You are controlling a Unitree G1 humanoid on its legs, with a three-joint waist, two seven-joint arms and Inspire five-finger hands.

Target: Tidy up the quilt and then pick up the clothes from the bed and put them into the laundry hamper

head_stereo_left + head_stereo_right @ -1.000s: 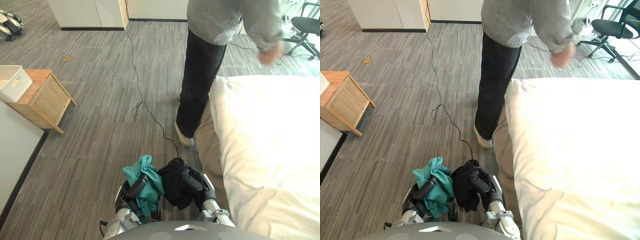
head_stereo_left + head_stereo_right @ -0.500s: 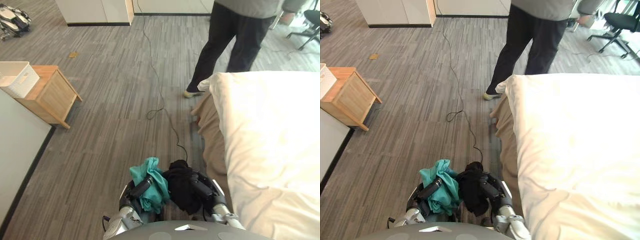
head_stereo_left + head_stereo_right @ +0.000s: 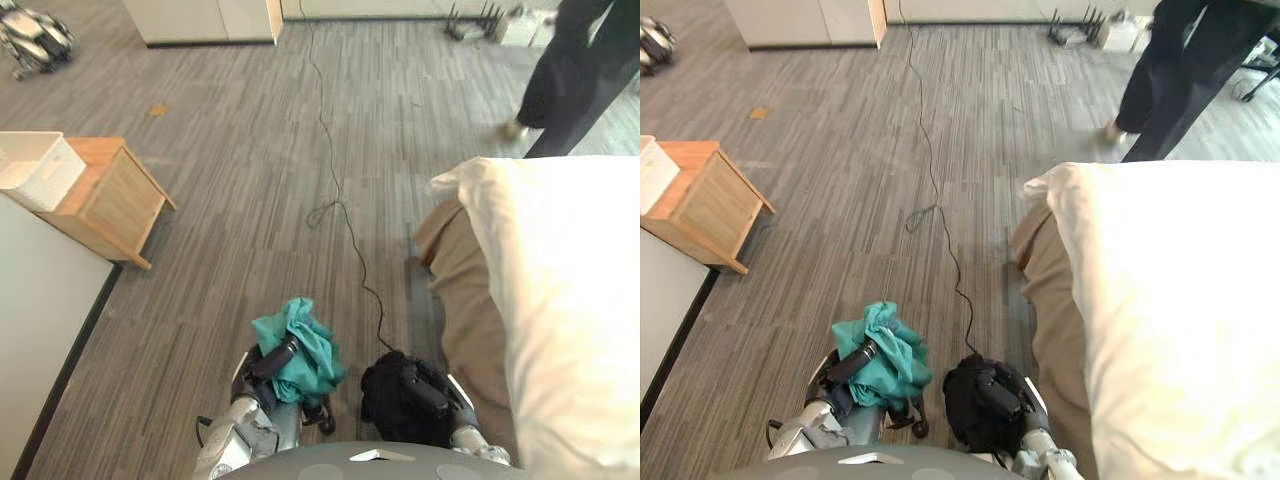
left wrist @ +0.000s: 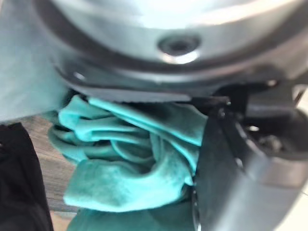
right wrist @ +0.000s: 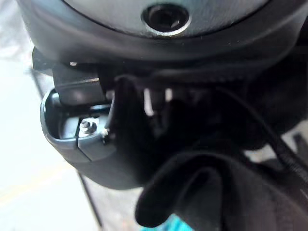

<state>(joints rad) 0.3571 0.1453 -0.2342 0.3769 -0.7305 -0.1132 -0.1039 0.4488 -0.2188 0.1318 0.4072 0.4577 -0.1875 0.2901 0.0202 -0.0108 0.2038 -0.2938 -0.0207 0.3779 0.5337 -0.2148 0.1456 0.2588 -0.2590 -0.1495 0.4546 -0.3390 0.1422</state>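
Teal for the left garment (image 3: 297,350), black for the right garment (image 3: 395,395). Cream on the quilt (image 3: 570,300), tan on the bed side (image 3: 470,290) beneath. Grey streaked planks for the floor (image 3: 230,230), pale wood for the far-left nightstand (image 3: 115,205).

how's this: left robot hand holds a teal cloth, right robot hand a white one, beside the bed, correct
Wrong colour: the right robot hand holds a black cloth, not white, as the left eye view shows. The left robot hand does hold a teal cloth, beside the bed.
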